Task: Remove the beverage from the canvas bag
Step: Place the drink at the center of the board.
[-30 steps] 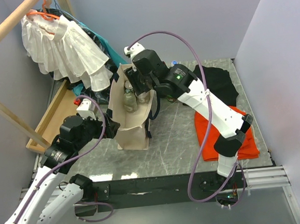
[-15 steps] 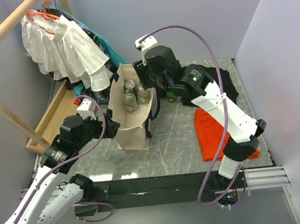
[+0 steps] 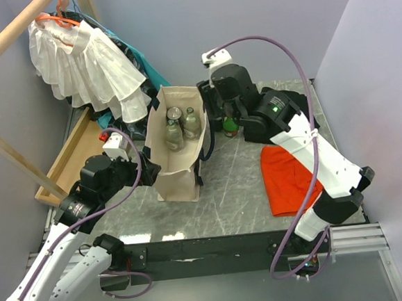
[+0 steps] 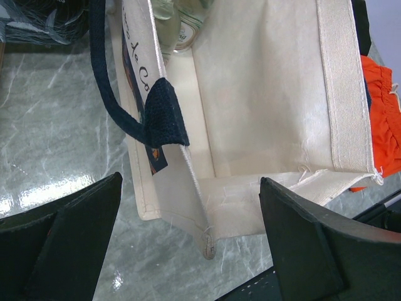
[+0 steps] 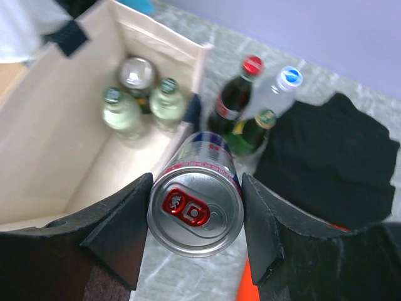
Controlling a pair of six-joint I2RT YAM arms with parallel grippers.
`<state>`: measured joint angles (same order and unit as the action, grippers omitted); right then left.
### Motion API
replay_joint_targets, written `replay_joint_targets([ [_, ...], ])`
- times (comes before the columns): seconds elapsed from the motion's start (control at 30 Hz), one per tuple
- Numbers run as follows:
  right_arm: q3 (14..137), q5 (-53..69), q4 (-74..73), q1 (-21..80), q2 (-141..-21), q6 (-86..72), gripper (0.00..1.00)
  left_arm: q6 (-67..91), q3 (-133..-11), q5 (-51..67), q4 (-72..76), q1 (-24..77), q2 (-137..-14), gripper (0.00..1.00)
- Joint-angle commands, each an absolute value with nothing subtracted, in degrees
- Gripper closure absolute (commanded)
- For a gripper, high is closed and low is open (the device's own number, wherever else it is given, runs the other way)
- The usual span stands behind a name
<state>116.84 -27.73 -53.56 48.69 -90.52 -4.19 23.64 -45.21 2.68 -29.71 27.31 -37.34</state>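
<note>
The cream canvas bag [image 3: 177, 175] stands open on the table, with navy handles; it also shows in the left wrist view [image 4: 269, 94] and the right wrist view [image 5: 56, 157]. My right gripper [image 3: 219, 115] is just right of the bag's rim, above the table. In its wrist view the right gripper [image 5: 195, 202] is shut on a silver drink can [image 5: 200, 216] with a red tab. Glass bottles [image 3: 175, 131] stand inside the bag [image 5: 122, 113]. My left gripper [image 3: 150, 170] is open at the bag's near left corner [image 4: 190, 182], its jaws on either side of the corner.
Three bottles stand on the table right of the bag: a red-capped dark one [image 5: 238, 94], a clear blue-capped one [image 5: 279, 84] and a green one [image 3: 231, 128]. Black cloth [image 3: 292, 112] and orange cloth [image 3: 294, 178] lie at the right. A white ruffled garment [image 3: 86, 62] hangs at the back left above a wooden tray [image 3: 69, 157].
My right gripper has risen out of the bag's mouth and moved to the right past its rim, carrying the can. The left arm has not moved.
</note>
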Motion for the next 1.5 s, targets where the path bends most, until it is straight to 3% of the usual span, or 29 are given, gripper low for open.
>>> replay_joint_targets([
  [0.0,112.9,-27.3,-46.1,45.1,-83.5,-6.2,1.0,23.7,-44.7,2.4,-27.2,27.4,-36.9,0.04],
  [0.67,96.0,-20.7,-36.2,36.4,-85.1,-9.0,1.0,23.9,-44.7,1.7,-27.5,27.9,-36.8,0.04],
  [1.47,97.8,-15.4,-29.4,32.4,-98.5,-6.5,1.0,24.4,-44.7,0.2,-28.0,28.3,-36.9,0.04],
])
